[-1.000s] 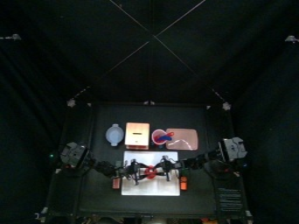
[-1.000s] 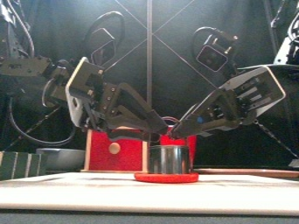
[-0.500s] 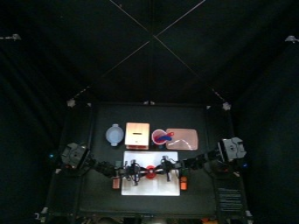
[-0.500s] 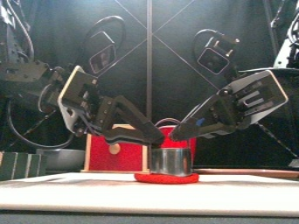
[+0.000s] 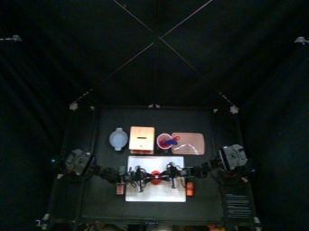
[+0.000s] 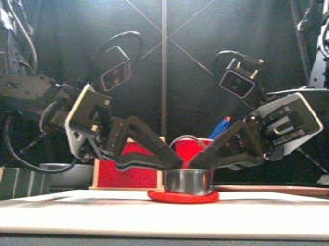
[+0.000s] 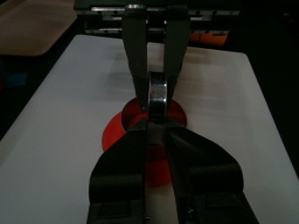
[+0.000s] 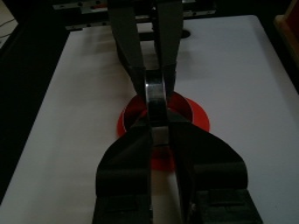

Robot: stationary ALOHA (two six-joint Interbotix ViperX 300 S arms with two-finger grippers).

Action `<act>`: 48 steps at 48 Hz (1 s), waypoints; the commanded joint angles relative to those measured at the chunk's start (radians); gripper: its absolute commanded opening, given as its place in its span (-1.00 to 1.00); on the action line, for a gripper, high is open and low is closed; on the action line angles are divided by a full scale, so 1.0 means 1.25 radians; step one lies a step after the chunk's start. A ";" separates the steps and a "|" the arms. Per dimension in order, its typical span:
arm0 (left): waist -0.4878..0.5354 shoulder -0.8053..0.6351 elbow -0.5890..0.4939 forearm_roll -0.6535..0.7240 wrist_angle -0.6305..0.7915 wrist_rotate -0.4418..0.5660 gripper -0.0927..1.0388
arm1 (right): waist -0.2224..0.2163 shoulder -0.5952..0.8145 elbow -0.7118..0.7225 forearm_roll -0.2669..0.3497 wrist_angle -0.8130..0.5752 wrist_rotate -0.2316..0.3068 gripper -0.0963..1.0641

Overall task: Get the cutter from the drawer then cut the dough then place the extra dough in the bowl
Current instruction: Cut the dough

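Note:
The round metal cutter (image 6: 189,181) stands upright on the flat red dough (image 6: 161,196) in the middle of the white cutting board (image 6: 77,197). My left gripper (image 6: 164,168) comes down from the left and my right gripper (image 6: 213,165) from the right. Each is shut on one side of the cutter's rim. From above, the cutter (image 5: 157,175) is mostly hidden between the two grippers. In the left wrist view the jaws pinch the cutter wall (image 7: 160,87) over the dough (image 7: 117,133). The right wrist view shows the same grip on the cutter (image 8: 158,87) and dough (image 8: 193,114).
Behind the board stand the blue-grey bowl (image 5: 117,138) at the left, the wooden box (image 5: 143,138) with its red drawer front (image 6: 129,168), and the pink tray (image 5: 193,143) with the red cup (image 5: 169,141) just to its left.
Both arms have sunk lower and flattened out over the board, pushing the cutter down into the dough. The cutter now shows less height above the dough.

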 commanded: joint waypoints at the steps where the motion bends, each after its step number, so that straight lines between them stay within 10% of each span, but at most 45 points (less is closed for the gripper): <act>1: -0.001 0.039 0.009 -0.002 0.077 -0.025 0.00 | -0.007 0.029 0.012 0.012 0.016 0.002 -0.12; 48: 0.032 -0.112 0.009 -0.006 0.102 0.104 0.25 | -0.012 -0.077 -0.070 -0.015 0.146 -0.007 0.00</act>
